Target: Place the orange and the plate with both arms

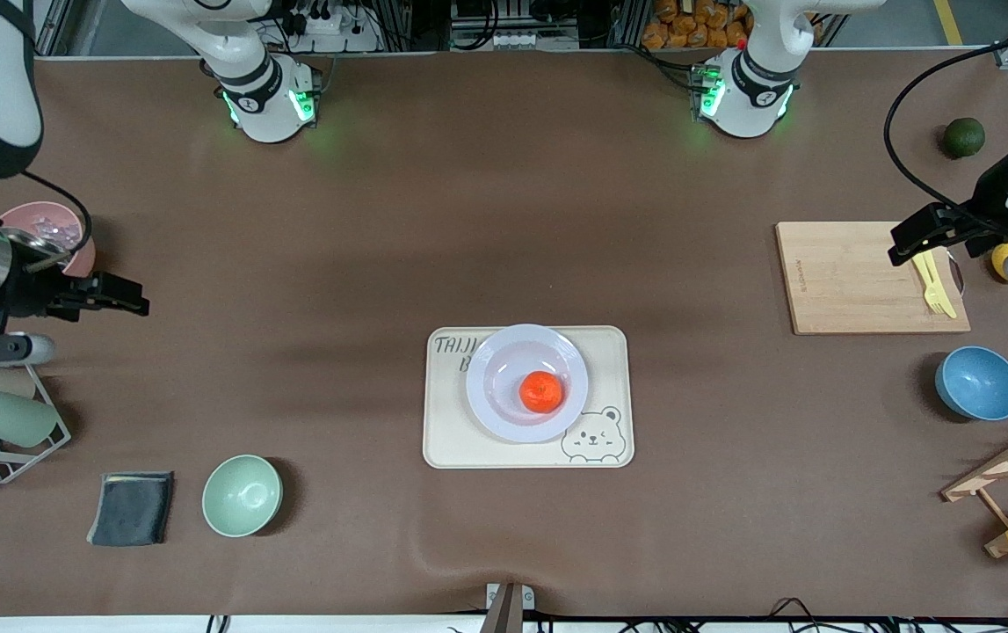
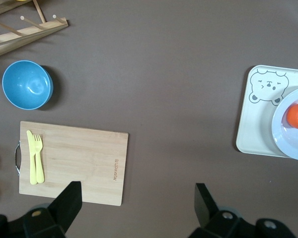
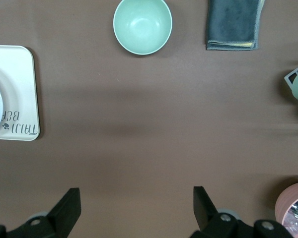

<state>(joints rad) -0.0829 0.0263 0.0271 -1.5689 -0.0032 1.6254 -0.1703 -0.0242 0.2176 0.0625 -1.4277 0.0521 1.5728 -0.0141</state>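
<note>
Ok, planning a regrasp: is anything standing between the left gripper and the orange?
Nothing visible. The left gripper, open, hangs over the cutting board; from there to the orange on the plate lies only bare table. The blue bowl sits off that line, nearer the front camera.

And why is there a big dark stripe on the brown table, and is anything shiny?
Front view: soft dark bands cross the table above the tray, likely arm shadows; the plate under the orange gleams faintly. Right wrist view: the same blurry shadow band, and the green bowl shows a small glare spot. Left wrist view: the blue bowl glints too.
</note>
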